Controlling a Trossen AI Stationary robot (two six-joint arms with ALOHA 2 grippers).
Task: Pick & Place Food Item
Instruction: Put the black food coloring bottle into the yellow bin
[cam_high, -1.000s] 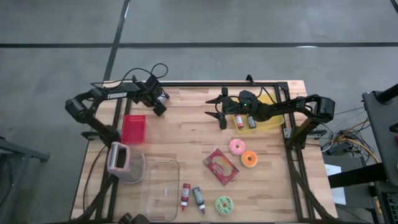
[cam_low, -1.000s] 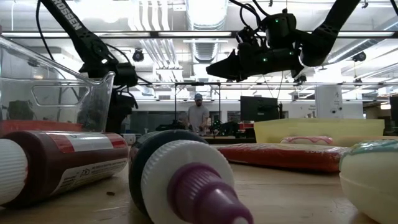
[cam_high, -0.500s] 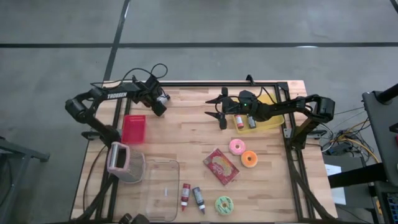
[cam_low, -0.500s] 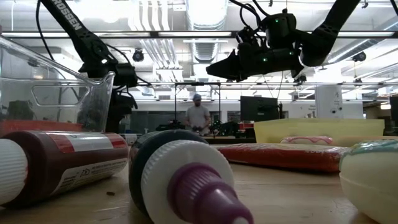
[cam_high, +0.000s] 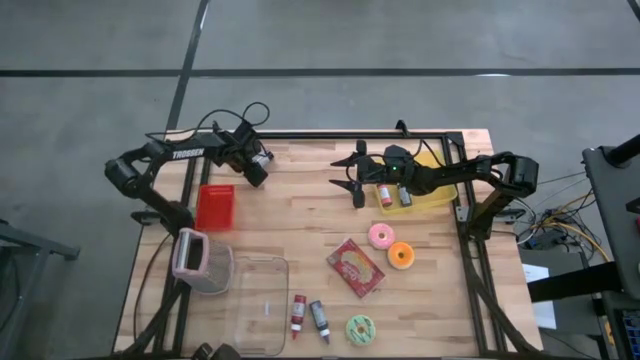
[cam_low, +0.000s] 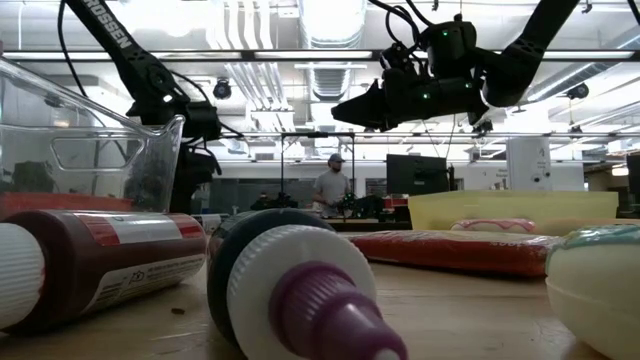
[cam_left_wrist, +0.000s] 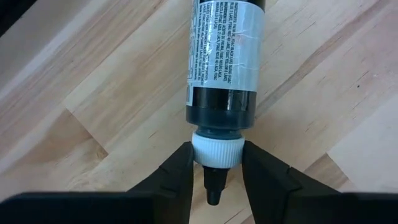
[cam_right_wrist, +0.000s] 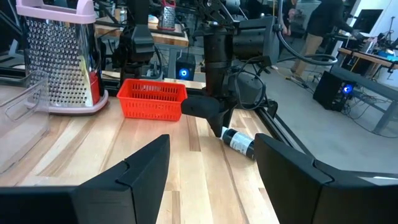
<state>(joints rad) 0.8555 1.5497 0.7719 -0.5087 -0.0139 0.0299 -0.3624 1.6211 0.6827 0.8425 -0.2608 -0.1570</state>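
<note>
The left tool (cam_left_wrist: 214, 177), narrow, pinches the white cap of the bottle (cam_left_wrist: 226, 59) near the desk's far edge, the bottle's long axis running straight ahead of it.

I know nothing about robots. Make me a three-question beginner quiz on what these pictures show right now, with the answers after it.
1. True or false: the left gripper has its fingers on either side of the white cap of a dark labelled squeeze bottle lying on the wooden table.
2. Which two flat round things lie side by side near the table's middle? A) a pink frosted donut and an orange frosted donut B) two green plates C) two silver lids
3. Fill in: the right gripper hangs above the table with jaws ____.

Key: 1 true; 2 A; 3 open.
</note>
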